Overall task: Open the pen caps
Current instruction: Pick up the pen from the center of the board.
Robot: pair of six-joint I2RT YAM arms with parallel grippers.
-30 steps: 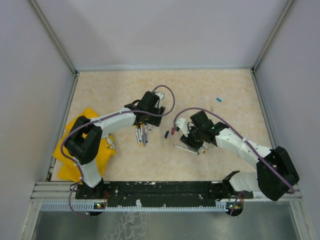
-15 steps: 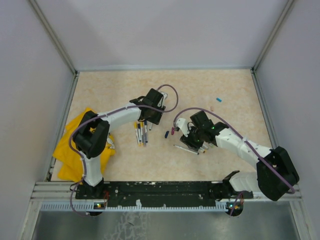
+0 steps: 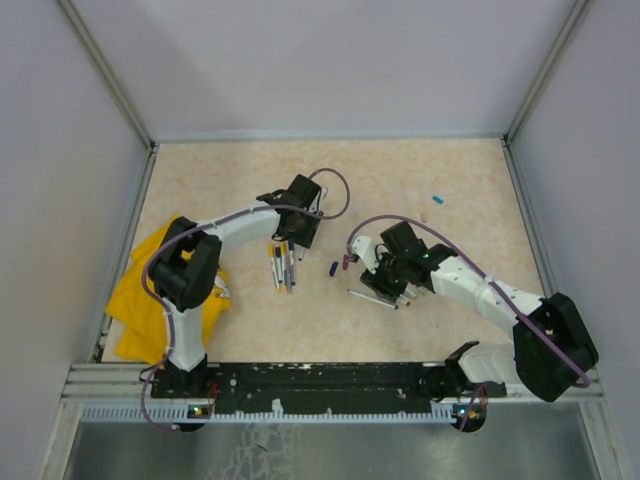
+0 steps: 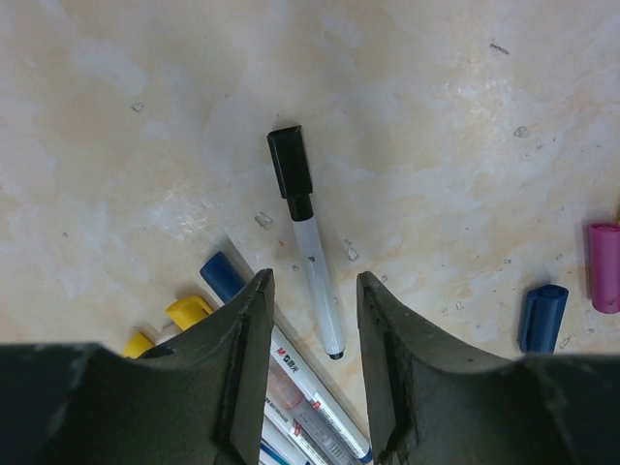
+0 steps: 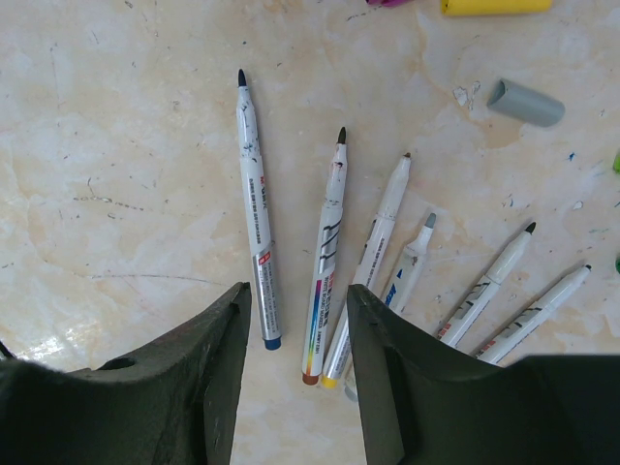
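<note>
The left gripper (image 4: 315,283) is standing open above the surface (image 4: 465,116), its 2 jaws apart and gripping nothing. A black-capped pen (image 4: 308,242) is lying flat on the surface below the gap. Its cap is still fitted, and its white barrel is running between the 2 jaws with a visible gap on each side. To the left of it, a bundle of pens (image 4: 308,412) is lying partly hidden under the left jaw; 1 blue end (image 4: 221,276) and 2 yellow ends (image 4: 186,312) are showing. A loose dark blue cap (image 4: 541,316) and a magenta cap (image 4: 604,266) are lying well to the right, near each other but apart.

The right gripper (image 5: 298,291) is also standing open and is gripping nothing. 6 uncapped pens (image 5: 329,242) are lying side by side on the surface below it, tips pointing away from the camera. A loose grey cap (image 5: 524,102) is lying beyond them to the right, and a yellow cap (image 5: 496,6) is showing at the top edge.

In the top view, both grippers are positioned near the middle of the surface, each over its own pen group. 1 light blue cap (image 3: 438,199) is lying alone toward the far right. A yellow cloth (image 3: 140,300) is lying at the left edge, beneath the left arm.
</note>
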